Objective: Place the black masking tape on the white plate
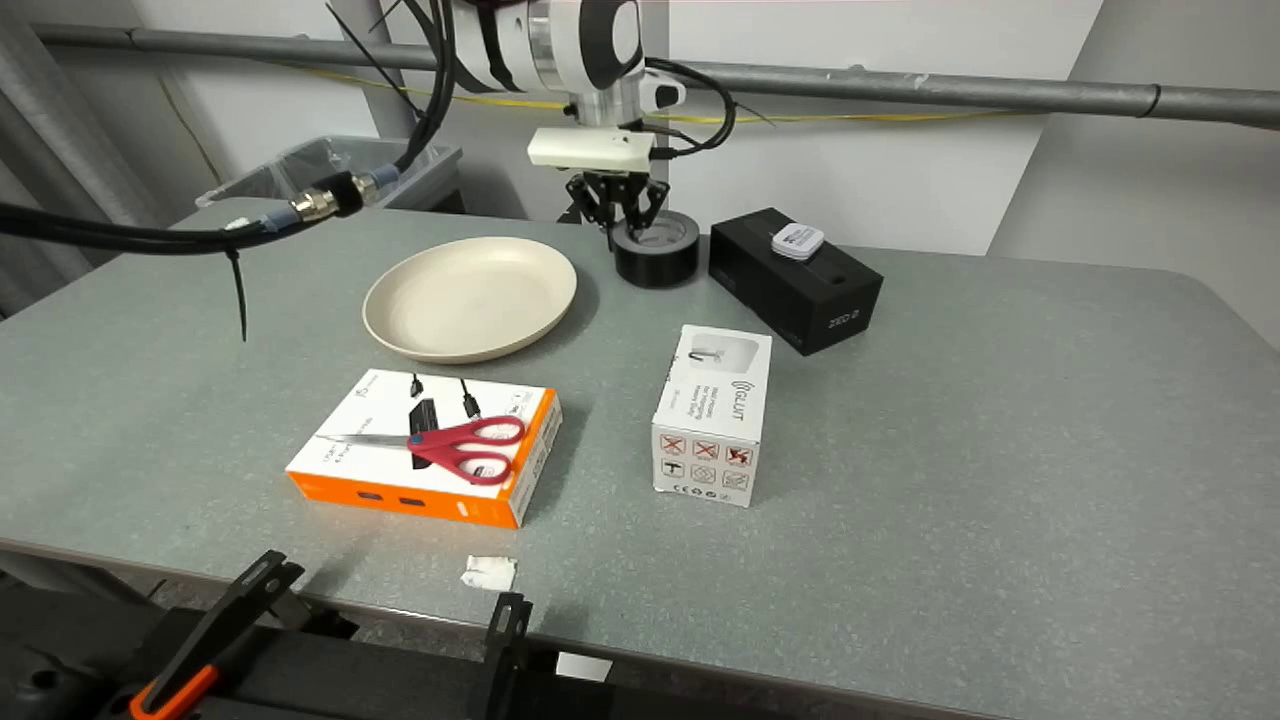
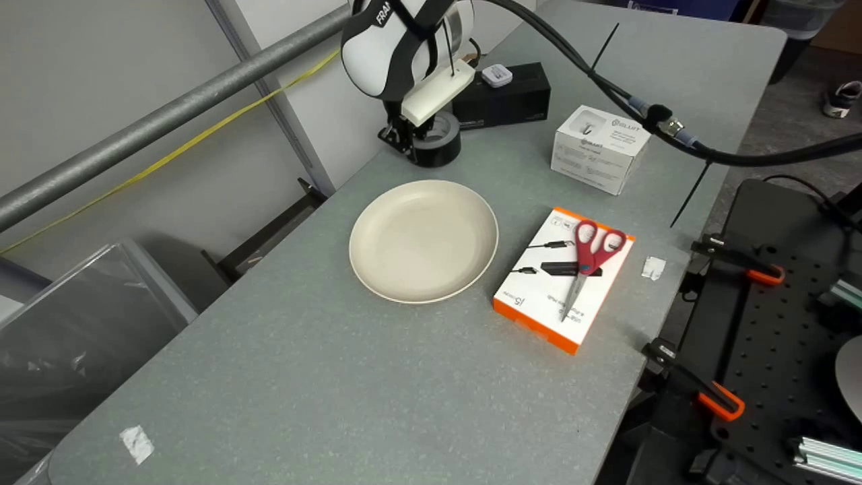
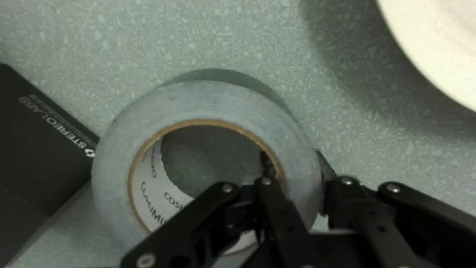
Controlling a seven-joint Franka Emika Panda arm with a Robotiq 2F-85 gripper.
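The black masking tape [image 1: 657, 265] is a thick ring lying flat at the back of the table. It also shows in an exterior view [image 2: 439, 156] and, large, in the wrist view [image 3: 208, 98], with a grey side face and a brown core. My gripper [image 1: 622, 236] points down at it. In the wrist view the gripper [image 3: 297, 175] has one finger inside the hole and one outside, both against the ring's wall. The tape is not lifted. The white plate [image 1: 470, 300] is beside the tape, bare, also in an exterior view [image 2: 424, 242] and the wrist view [image 3: 438, 48].
A black box [image 1: 790, 285] with a small white square item [image 1: 797, 241] on it stands close beside the tape. A white box [image 1: 712, 410] stands nearer the front. An orange-white box [image 1: 400, 480] carries red scissors [image 1: 465, 445]. A pipe [image 1: 900, 88] runs behind the table.
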